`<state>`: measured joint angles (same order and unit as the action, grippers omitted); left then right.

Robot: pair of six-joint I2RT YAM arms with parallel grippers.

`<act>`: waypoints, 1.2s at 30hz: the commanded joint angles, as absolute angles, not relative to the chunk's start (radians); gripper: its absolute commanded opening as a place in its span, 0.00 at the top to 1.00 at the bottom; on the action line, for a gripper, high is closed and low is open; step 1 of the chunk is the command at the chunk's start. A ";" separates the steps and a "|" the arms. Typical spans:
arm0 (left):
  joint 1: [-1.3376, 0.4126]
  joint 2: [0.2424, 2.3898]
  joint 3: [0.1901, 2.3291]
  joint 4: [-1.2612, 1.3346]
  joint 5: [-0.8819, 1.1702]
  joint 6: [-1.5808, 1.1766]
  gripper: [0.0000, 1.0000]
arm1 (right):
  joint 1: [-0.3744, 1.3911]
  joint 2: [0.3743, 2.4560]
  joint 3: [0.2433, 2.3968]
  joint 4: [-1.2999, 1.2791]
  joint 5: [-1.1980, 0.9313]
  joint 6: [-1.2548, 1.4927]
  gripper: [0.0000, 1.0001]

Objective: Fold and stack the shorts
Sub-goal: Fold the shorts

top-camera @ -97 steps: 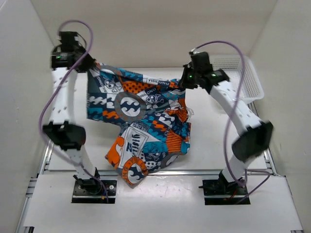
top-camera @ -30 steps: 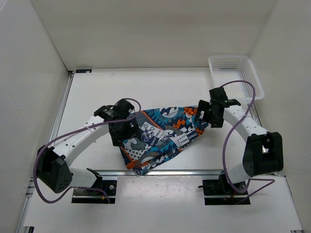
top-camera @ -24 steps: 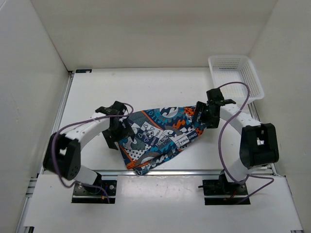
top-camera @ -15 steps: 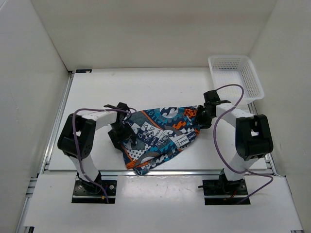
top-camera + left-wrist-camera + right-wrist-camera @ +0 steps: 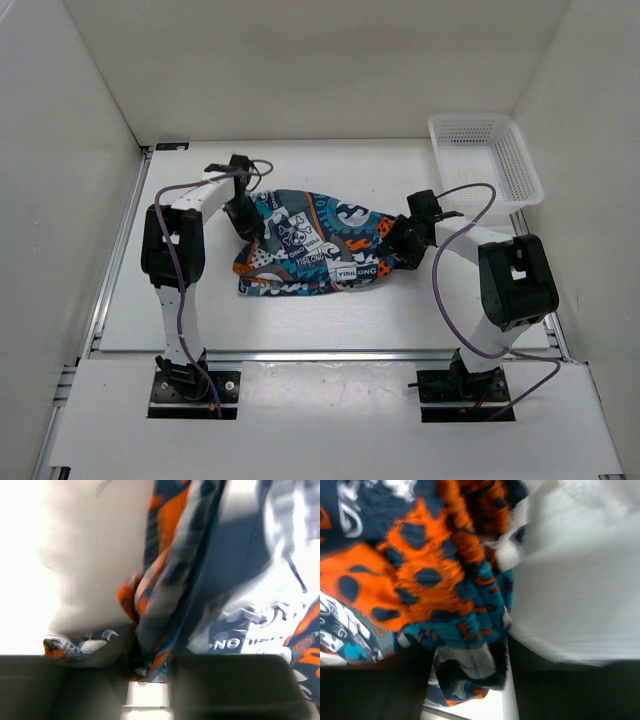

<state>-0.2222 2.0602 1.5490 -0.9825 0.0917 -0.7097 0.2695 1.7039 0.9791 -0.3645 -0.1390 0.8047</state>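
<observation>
1. My left claw (image 5: pixel 242 222) is opening at the left edge of the shorts (image 5: pixel 310 248); my right claw (image 5: pixel 393 250) is open at their right end.
2. The shorts lie bunched on the table (image 5: pixel 330 170) between them. I judge a fold is in hand; next I must lay them flat.
3. The basket (image 5: pixel 522 160), far right, shows nothing inside.

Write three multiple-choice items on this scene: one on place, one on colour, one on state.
1. The basket stands at the table's:
A. far right corner
B. near left corner
C. middle
2. The basket is:
A. orange
B. white
C. black
3. The left tool is:
A. open
B. out of view
C. shut on the shorts

1 A: the top view shows it in the far right corner.
2 B: its mesh is white.
3 A: the left wrist view shows a gap between the tool's fingers.
</observation>
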 commanded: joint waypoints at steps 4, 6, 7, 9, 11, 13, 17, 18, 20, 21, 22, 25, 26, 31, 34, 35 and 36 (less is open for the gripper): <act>-0.158 1.933 1.651 -1.117 -0.041 -0.623 0.02 | 0.328 1.612 1.072 -0.457 0.059 0.853 0.07; -0.135 1.838 1.579 -1.103 -0.029 -0.623 0.00 | 0.328 1.603 1.081 -0.474 0.069 0.825 0.06; -0.106 1.806 1.495 -1.076 -0.029 -0.623 0.00 | 0.328 1.585 1.081 -0.474 0.080 0.809 0.06; -0.071 1.717 1.404 -1.042 0.014 -0.623 0.00 | 0.328 1.551 1.048 -0.474 0.080 0.784 0.06; -0.019 1.662 1.280 -0.987 0.073 -0.623 0.00 | 0.328 1.525 1.022 -0.474 0.080 0.770 0.07; 0.005 1.652 1.212 -0.941 0.124 -0.614 0.01 | 0.328 1.484 0.976 -0.474 0.080 0.759 0.09; 0.005 1.732 1.140 -0.885 0.159 -0.614 0.03 | 0.328 1.436 0.928 -0.474 0.080 0.750 0.17; 0.005 1.747 1.140 -0.862 0.169 -0.614 0.05 | 0.328 1.436 0.914 -0.474 0.069 0.750 0.18; 0.005 1.790 1.140 -0.851 0.169 -0.614 0.08 | 0.328 1.436 0.905 -0.465 0.058 0.750 0.19; 0.005 1.802 1.150 -0.841 0.160 -0.614 0.13 | 0.328 1.448 0.905 -0.456 0.058 0.750 0.20; 0.005 1.815 1.150 -0.841 0.149 -0.614 0.18 | 0.328 1.448 0.905 -0.443 0.034 0.750 0.20; -0.005 1.848 1.172 -0.841 0.140 -0.614 0.55 | 0.328 1.495 0.914 -0.407 -0.007 0.750 0.28; -0.005 1.848 1.181 -0.841 0.140 -0.623 0.67 | 0.328 1.508 0.914 -0.407 -0.020 0.750 0.29; -0.005 1.848 1.190 -0.841 0.140 -0.623 0.90 | 0.347 1.563 0.925 -0.370 -0.067 0.770 0.55; -0.005 1.829 1.200 -0.841 0.140 -0.623 0.90 | 0.347 1.563 0.945 -0.370 -0.055 0.770 0.87; -0.005 1.815 1.210 -0.851 0.140 -0.623 0.90 | 0.347 1.563 0.962 -0.370 -0.046 0.770 1.00; -0.005 1.796 1.222 -0.851 0.140 -0.623 0.90 | 0.347 1.563 0.974 -0.394 -0.035 0.770 1.00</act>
<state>-0.0021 1.8515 1.1706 -0.8703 0.1410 -0.6254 0.3428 1.5646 0.9127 -0.4007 -0.0402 0.7696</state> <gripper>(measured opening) 0.118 0.029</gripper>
